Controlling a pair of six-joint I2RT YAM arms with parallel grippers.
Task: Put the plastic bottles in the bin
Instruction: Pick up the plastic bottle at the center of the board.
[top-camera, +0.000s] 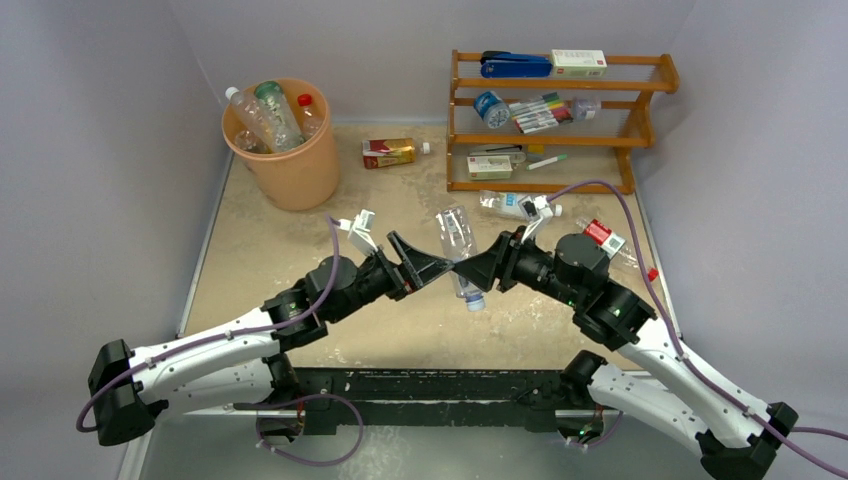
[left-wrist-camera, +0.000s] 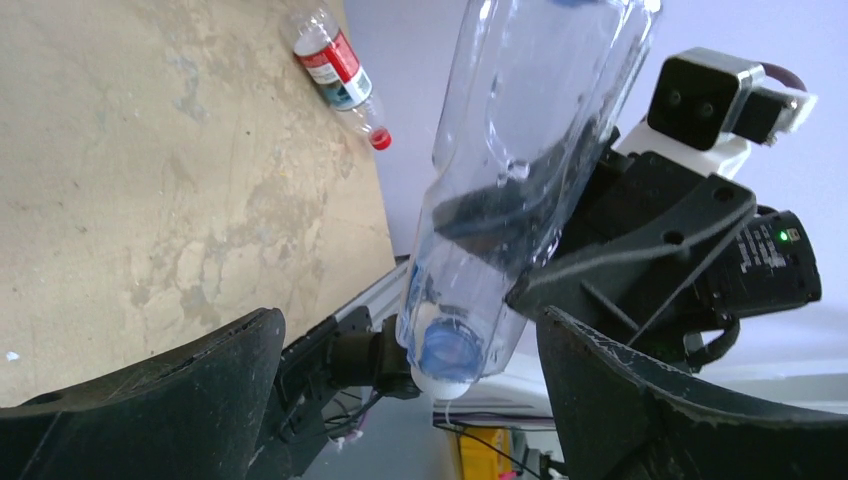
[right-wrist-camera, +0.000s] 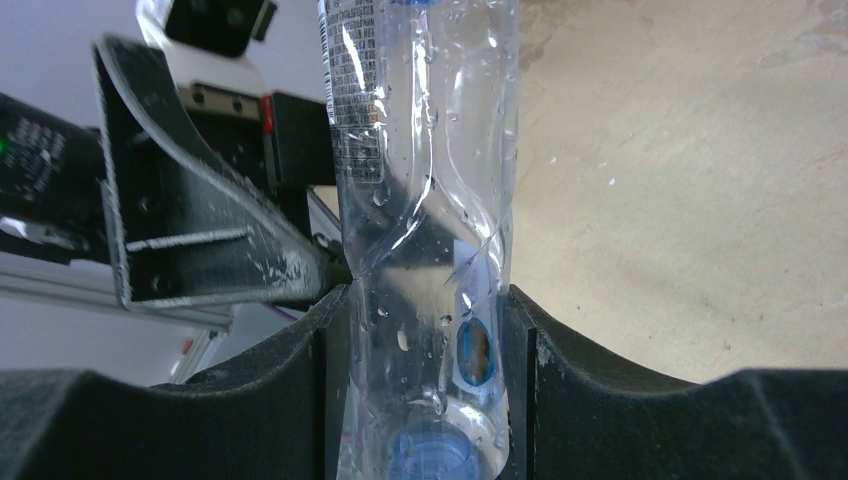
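One clear bottle (right-wrist-camera: 430, 150), light and thin-walled, buckles where the right gripper (right-wrist-camera: 425, 335) pinches it near the cap (right-wrist-camera: 430, 460), likely its stiffest hold; left gripper (left-wrist-camera: 420, 400) gapes, empty.

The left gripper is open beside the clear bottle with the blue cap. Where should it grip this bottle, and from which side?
Probably the wide body of the clear bottle, away from the blue cap, coming from the robot's left. The right gripper is shut on the cap end, so only the wide body is free, and the open left gripper faces it.
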